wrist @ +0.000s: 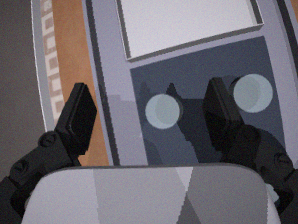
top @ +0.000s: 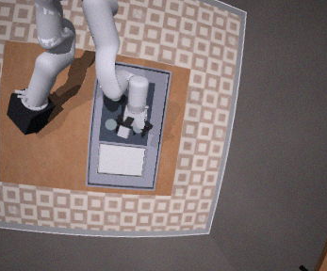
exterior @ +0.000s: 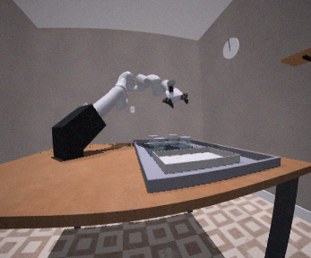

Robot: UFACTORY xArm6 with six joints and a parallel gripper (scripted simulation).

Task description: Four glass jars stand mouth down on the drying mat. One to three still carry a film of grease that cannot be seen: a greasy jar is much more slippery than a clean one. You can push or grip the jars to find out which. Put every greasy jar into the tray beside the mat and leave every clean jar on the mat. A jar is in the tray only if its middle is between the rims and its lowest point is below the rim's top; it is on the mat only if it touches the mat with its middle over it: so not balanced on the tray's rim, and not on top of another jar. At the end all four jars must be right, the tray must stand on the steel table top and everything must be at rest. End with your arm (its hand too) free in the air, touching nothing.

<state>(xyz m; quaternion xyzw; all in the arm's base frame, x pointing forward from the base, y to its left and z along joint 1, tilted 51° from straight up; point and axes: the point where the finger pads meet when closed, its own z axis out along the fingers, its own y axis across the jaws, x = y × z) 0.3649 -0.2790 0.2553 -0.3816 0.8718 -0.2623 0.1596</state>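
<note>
My gripper [top: 135, 126] [exterior: 177, 101] [wrist: 148, 94] is open and empty, high above the mat's tray-side part. Below and between the fingers in the wrist view, a pale glass jar [wrist: 162, 111] stands on the dark blue mat [top: 106, 137] [wrist: 200, 65]. A second jar [top: 110, 124] [wrist: 253, 93] stands beyond the right finger in the wrist view. A sliver of another jar [wrist: 271, 192] shows behind the gripper. The exterior view shows four jars close together at the back, small and partly overlapping. The white tray [top: 121, 160] [exterior: 198, 158] [wrist: 185, 25] is empty. Grease is not visible.
The tray lies flat on the grey steel top [top: 152, 162] [wrist: 112, 100], beside the mat. A raised dark-edged border surrounds the steel top on the wooden table [top: 62, 155] [exterior: 95, 188]. The arm hides the mat's far part in the top view.
</note>
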